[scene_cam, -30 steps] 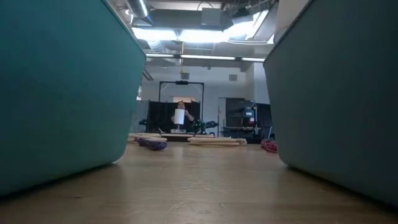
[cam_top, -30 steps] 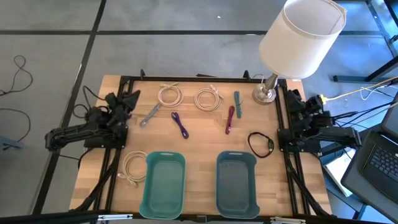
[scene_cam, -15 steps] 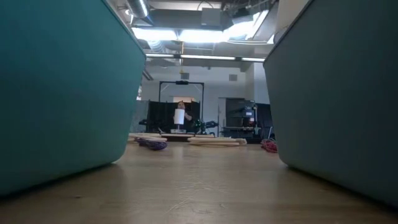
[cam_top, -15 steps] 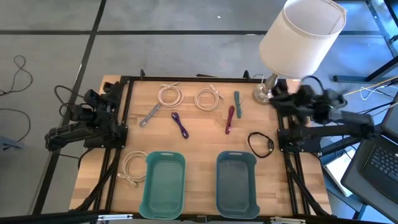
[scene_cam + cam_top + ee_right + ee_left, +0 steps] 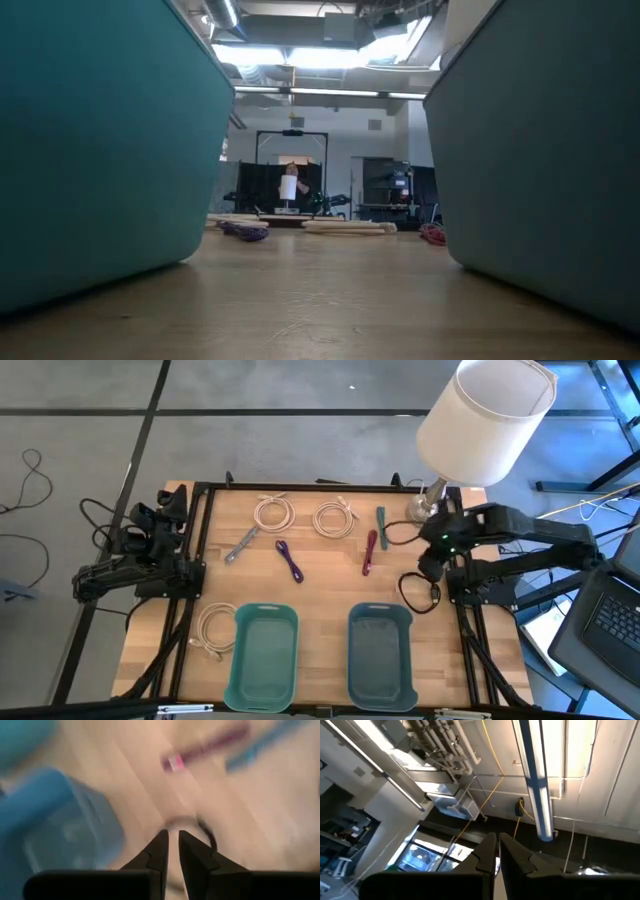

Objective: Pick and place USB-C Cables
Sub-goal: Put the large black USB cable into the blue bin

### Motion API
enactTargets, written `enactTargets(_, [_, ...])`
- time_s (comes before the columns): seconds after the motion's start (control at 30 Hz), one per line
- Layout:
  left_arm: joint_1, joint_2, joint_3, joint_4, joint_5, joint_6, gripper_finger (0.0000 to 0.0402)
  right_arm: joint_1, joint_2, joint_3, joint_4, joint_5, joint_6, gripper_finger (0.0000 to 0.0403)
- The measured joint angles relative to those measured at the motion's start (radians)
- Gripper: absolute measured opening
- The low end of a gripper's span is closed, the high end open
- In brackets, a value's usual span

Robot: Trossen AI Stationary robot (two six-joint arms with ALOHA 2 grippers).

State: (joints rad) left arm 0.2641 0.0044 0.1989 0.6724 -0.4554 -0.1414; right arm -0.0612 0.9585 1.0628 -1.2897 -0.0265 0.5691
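In the high view two cream-white coils (image 5: 272, 512) (image 5: 334, 518) lie flat near the table's far edge, and a third (image 5: 213, 628) lies left of the left tray. Grey (image 5: 240, 545), purple (image 5: 290, 560), magenta (image 5: 370, 550) and teal (image 5: 382, 527) leads lie mid-table. A black coil (image 5: 420, 592) lies near the right edge. My right gripper (image 5: 430, 563) hovers above the black coil (image 5: 207, 832), fingers slightly open, touching nothing. My left gripper (image 5: 170, 502) waits at the left edge, shut (image 5: 497, 845), pointing up at the ceiling.
Two teal trays (image 5: 265, 655) (image 5: 381, 652) sit at the near edge and fill the sides of the low view (image 5: 100, 150). A lamp with a white shade (image 5: 485, 420) stands on its base (image 5: 427, 510) at the far right corner. A black frame borders the table.
My right arm has swung from the table's right edge out over the table, leftward and toward the near side, ending above the black coil. My left gripper has drawn back toward the left edge and tipped upward. No cable has moved.
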Motion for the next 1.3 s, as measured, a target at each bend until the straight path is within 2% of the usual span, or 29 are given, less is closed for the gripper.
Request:
enactTargets(0.1, [0.0,0.0,0.001,-0.012,0.007,0.002,0.0015,0.0,0.027,-0.056,-0.029,0.013,0.029,0.0048])
enactTargets(0.27, [0.0,0.0,0.001,-0.122,0.089,-0.003,0.0015,0.0,0.067,-0.193,0.02,0.038,0.03,0.0048])
enactTargets(0.4, [0.0,0.0,0.001,-0.201,0.09,-0.084,0.0015,0.0,0.098,-0.319,0.109,-0.07,0.025,0.0048])
enactTargets(0.47, [0.0,0.0,0.0,-0.22,0.091,-0.084,0.0015,0.0,0.114,-0.367,0.144,-0.076,0.022,0.0048])
enactTargets(0.67, [0.0,0.0,0.001,-0.23,0.08,-0.055,0.0015,0.0,0.159,-0.456,0.201,-0.005,0.003,0.0049])
enactTargets(0.87, [0.0,0.0,0.0,-0.23,0.08,-0.035,0.0015,0.0,0.186,-0.494,0.316,-0.002,0.005,0.0052])
enactTargets(1.0, [0.0,0.0,0.0,-0.231,0.08,-0.047,0.0015,-0.002,0.213,-0.478,0.316,0.008,0.041,0.0078])
enactTargets(1.3, [0.0,0.0,0.0,-0.229,0.064,-0.031,0.0015,-0.002,0.233,-0.457,0.314,0.039,-0.001,0.0188])
